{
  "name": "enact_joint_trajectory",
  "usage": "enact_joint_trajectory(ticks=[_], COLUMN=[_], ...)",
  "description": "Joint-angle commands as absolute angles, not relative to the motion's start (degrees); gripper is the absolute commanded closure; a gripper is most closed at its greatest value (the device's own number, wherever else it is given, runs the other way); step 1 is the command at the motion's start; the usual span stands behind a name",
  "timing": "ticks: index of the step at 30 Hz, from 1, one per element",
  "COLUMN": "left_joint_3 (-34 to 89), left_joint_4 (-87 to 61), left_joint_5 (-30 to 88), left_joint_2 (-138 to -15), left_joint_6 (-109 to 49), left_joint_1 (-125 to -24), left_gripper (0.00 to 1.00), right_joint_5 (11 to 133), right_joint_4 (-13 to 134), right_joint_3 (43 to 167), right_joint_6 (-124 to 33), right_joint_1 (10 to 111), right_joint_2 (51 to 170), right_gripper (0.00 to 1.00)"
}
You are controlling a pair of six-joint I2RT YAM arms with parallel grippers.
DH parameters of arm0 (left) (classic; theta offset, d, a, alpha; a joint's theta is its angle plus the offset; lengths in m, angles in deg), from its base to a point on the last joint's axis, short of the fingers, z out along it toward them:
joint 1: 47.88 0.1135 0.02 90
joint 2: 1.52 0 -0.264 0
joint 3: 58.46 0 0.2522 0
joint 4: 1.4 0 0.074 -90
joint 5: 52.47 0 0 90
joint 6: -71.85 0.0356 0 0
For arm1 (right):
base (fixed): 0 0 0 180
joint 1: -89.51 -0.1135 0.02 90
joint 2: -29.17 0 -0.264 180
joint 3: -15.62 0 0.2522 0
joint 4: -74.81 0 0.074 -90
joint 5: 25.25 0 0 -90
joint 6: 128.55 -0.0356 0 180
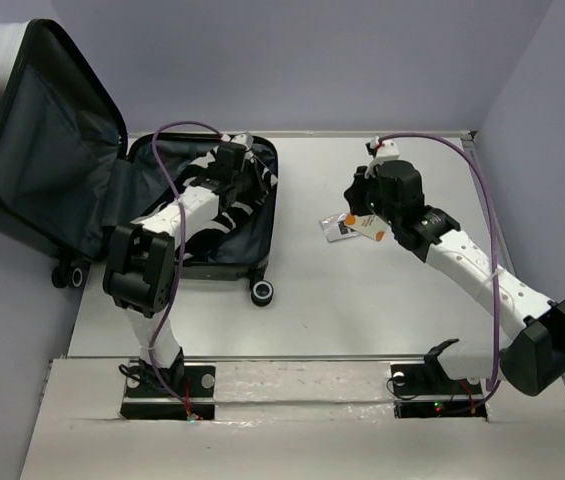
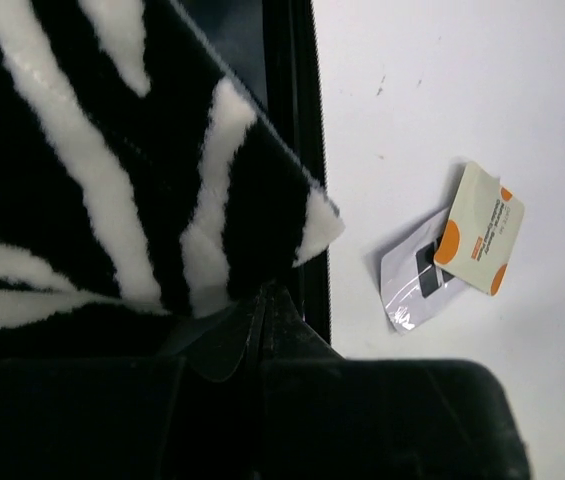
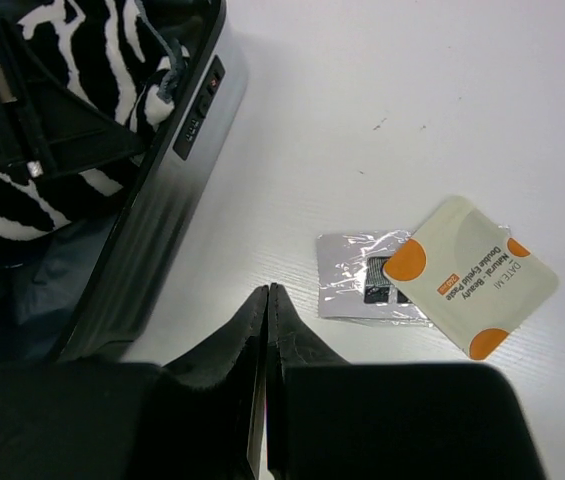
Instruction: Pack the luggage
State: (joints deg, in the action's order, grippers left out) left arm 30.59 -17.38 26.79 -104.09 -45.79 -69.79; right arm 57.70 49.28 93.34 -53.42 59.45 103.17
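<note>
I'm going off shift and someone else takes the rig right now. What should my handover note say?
The left claw is shut over the open suitcase, tips at the edge of the zebra cloth; whether it pinches the cloth is unclear.
The right claw is shut and empty, above the table beside two packets.
Things: the suitcase lies open, with the zebra cloth inside. The cream sachet overlaps the clear packet on the table, outside the suitcase.
Done: cloth is in.
Left: probably both packets go in, then close the lid.
</note>
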Motion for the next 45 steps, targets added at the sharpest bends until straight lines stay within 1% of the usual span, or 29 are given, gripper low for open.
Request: enact_joint_trajectory(ticks=[1,4,10,15,17,19,20,21,22,23,25,26,27,28,29,30,31,32,33,34,37,38,39,40,43,44,45], left_joint_3=[38.0,41.3,47.5,47.1,47.1,48.5,49.3,49.8,50.5,50.7,49.2,48.3,47.4,45.8,44.9,44.3,43.3,43.0,42.7,42.1,41.4,40.2,39.1,37.5,29.5,25.0,23.0], left_joint_4=[-14.8,-16.3,-20.0,-20.3,-20.3,-21.0,-21.3,-21.4,-21.4,-21.3,-19.4,-18.5,-17.6,-16.1,-15.6,-15.6,-14.0,-14.0,-13.8,-13.4,-13.8,-14.3,-14.5,-14.5,-14.5,-14.4,-14.5], left_joint_5=[27.5,30.5,35.9,42.4,42.1,41.0,41.2,41.4,41.6,41.8,41.8,41.5,41.1,41.0,41.0,41.1,41.1,41.1,40.9,40.7,39.0,37.8,37.8,35.0,30.3,28.9,26.8], left_joint_2=[-106.0,-110.8,-116.5,-118.2,-118.9,-120.7,-122.0,-122.6,-123.1,-123.5,-122.5,-121.4,-118.5,-116.9,-114.9,-110.9,-108.9,-106.7,-102.6,-100.5,-92.3,-88.2,-88.2,-83.7,-74.4,-72.0,-67.7], left_joint_6=[-45.6,-45.1,-44.3,-45.7,-46.4,-46.0,-45.8,-45.6,-45.2,-45.2,-45.8,-46.1,-46.2,-46.4,-46.3,-46.1,-45.9,-45.8,-45.1,-44.8,-43.2,-42.9,-42.7,-42.4,-42.4,-42.1,-41.5], left_joint_1=[-70.0,-70.0,-69.9,-69.4,-68.5,-68.3,-68.3,-68.3,-68.3,-68.2,-68.2,-68.2,-68.3,-68.3,-68.3,-68.3,-68.3,-68.3,-68.4,-68.5,-68.9,-69.1,-69.2,-69.4,-69.8,-69.8,-69.8], left_gripper=[0.94,0.94,0.94,0.94,0.93,0.88,0.82,0.77,0.72,0.68,0.63,0.56,0.51,0.45,0.33,0.28,0.24,0.2,0.15,0.13,0.09,0.07,0.07,0.07,0.06,0.06,0.03], right_joint_5=[59.0,59.0,58.4,57.5,57.3,56.7,56.2,54.7,53.9,53.6,53.6,53.5,53.2,53.2,53.1,53.0,52.7,53.0,53.1,53.6,54.7,55.4,56.3,58.6,60.6,60.9,61.4], right_joint_4=[54.0,54.6,55.0,55.2,55.1,55.2,55.1,55.2,55.1,55.0,52.5,52.0,51.6,51.5,51.6,51.6,51.6,51.5,51.1,50.9,50.7,50.5,50.5,50.4,49.9,49.8,49.6], right_joint_3=[90.8,89.7,89.3,89.4,89.6,89.9,90.0,90.1,90.2,90.4,91.0,90.9,90.4,89.9,89.2,88.5,88.3,88.4,88.5,89.1,89.8,90.4,90.6,90.9,92.4,93.0,93.2], right_joint_6=[-54.8,-55.0,-55.4,-55.9,-55.9,-56.1,-56.1,-56.2,-56.2,-56.4,-57.6,-58.0,-58.2,-58.7,-58.8,-58.8,-58.6,-58.4,-58.4,-58.4,-58.6,-58.8,-59.0,-59.4,-59.3,-59.2,-59.2], right_joint_1=[59.7,59.7,59.7,59.7,59.7,59.7,59.7,59.7,60.2,61.1,63.2,65.4,66.6,67.8,68.9,70.9,71.7,72.5,73.8,74.3,76.1,77.7,78.7,79.7,82.0,82.7,82.7], right_joint_2=[101.2,101.4,103.3,104.6,105.2,106.1,106.3,106.9,107.2,107.7,110.1,110.8,111.4,112.4,112.9,113.5,114.1,114.8,116.3,117.1,120.0,120.8,121.6,123.3,126.6,127.3,128.0], right_gripper=[0.93,0.93,0.93,0.93,0.93,0.93,0.93,0.9,0.85,0.82,0.7,0.64,0.58,0.48,0.43,0.39,0.3,0.27,0.23,0.18,0.1,0.1,0.1,0.1,0.09,0.08,0.07])
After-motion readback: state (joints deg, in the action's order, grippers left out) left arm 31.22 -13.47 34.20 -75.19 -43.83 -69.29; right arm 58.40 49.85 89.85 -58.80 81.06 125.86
